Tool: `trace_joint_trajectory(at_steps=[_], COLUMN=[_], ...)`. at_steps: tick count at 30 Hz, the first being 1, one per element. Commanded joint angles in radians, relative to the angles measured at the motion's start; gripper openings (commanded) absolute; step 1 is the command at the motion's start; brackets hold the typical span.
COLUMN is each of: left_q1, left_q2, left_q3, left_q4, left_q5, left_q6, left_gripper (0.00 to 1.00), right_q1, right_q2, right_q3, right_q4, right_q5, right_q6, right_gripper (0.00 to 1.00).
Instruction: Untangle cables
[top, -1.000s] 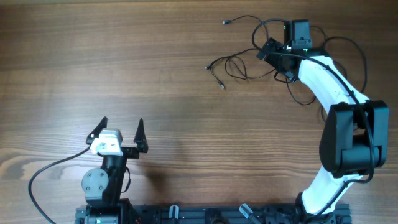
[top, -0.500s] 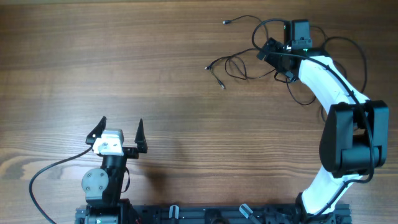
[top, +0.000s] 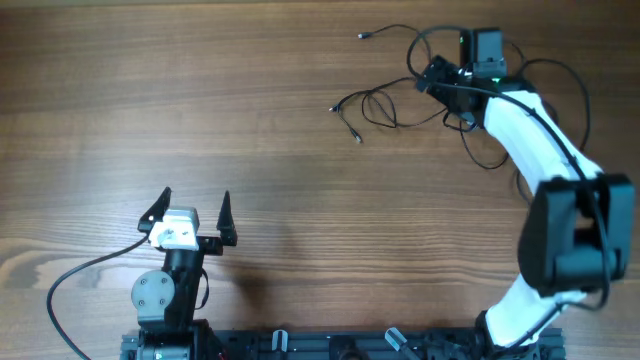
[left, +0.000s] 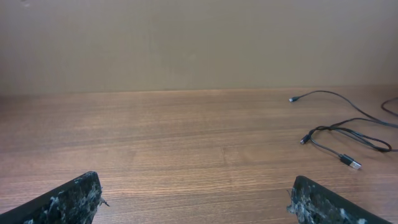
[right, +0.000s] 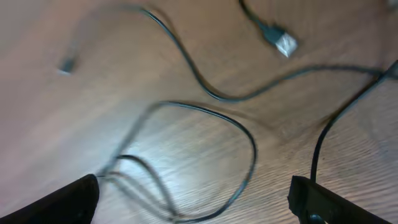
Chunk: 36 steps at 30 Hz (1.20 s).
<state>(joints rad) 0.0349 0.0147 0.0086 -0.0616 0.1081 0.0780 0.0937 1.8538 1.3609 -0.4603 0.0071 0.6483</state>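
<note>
Thin black cables (top: 372, 100) (tiny metal plugs) are lying tangled on the wooden surface (top: 200, 90); left and right jaws are gaping, empty.

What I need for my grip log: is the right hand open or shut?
Open: the right hand shows its fingertips far apart in its wrist view, with the cables lying loose between them.

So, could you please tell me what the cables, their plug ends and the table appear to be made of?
The cables: thin black cords, probably plastic- or rubber-sheathed; matte, bending in loose loops.
The plug end: silvery, likely metal; it glints brighter than the cord.
The table: brown wood grain with a slight sheen; solid wood or laminate cannot be told.
</note>
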Motion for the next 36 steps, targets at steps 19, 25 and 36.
trace_joint_trajectory(at_steps=[19,25,36], left_q1=[0.006,0.006,0.006], left_q2=[-0.009,-0.009,-0.009], left_q3=[-0.003,-0.003,-0.003], left_q4=[-0.01,-0.01,-0.01], left_q5=[-0.016,-0.016,-0.016], left_q6=[0.019,0.019,0.019], left_gripper=[1.0,1.0,1.0], right_q1=[0.011,0.011,-0.014], right_q2=[-0.996,-1.175,-1.592], right_q3=[-0.015,-0.258,-0.825], right_q4=[-0.025,-0.177,-0.209], right_q5=[-0.005,-0.007,-0.032], right_q6=[-0.016,-0.013,0.142], right_gripper=[1.0,1.0,1.0])
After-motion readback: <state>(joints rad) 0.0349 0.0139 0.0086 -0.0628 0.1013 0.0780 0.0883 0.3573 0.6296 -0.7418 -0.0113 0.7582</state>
